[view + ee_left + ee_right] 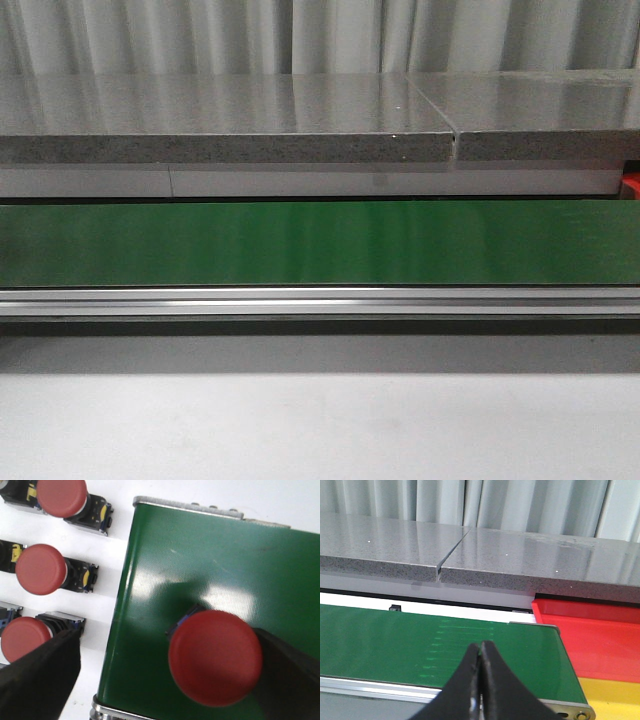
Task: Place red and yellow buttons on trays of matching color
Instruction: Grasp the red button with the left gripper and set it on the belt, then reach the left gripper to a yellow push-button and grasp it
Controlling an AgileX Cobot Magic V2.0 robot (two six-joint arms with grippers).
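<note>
A red button stands on the green belt, in the left wrist view. My left gripper is open wide around it; the button sits close to one finger and far from the other finger. Three more red buttons lie in a row on the white surface beside the belt. My right gripper is shut and empty above the belt. The red tray and yellow tray lie past the belt's end. No yellow buttons are in view.
In the front view the green belt runs across with a metal rail in front and a grey stone ledge behind. A sliver of the red tray shows at the far right. Neither arm appears there.
</note>
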